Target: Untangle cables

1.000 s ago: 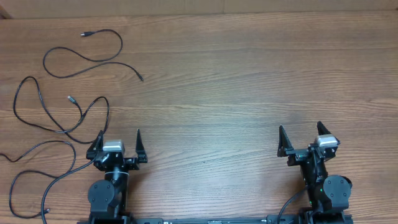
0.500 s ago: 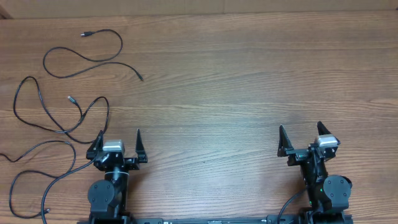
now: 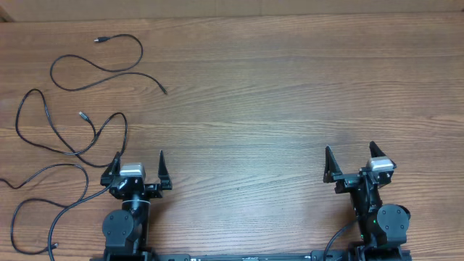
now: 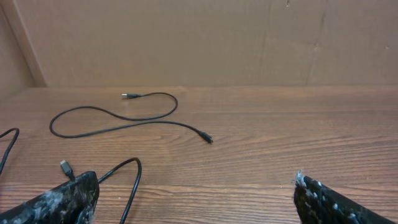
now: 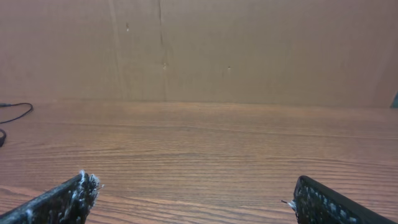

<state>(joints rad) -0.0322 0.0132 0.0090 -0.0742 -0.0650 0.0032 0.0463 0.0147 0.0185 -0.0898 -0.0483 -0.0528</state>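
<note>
Overhead: cables (image 3: 141,52) lie loose on table (image 3: 254,87), left side; left fingers (image 3: 161,162), right fingers (image 3: 328,164) spread wide, empty.

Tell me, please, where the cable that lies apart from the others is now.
In the overhead view the lone cable lies at the far left corner of the table, beyond the other cables and ahead of the left gripper, touching neither.

Overhead: bright, even, warm diffuse light. Shadows faint, counter (image 3: 275,94) grain sharp across the frame, cables (image 3: 109,70) crisp. Wrist views are dimmer and softer, with a pale sheen on the wood mid-frame and the back wall flat and low in contrast. Left pincer (image 4: 191,183) and right pincer (image 5: 193,182) at the bottom corners: dark, tips out of focus.
</note>
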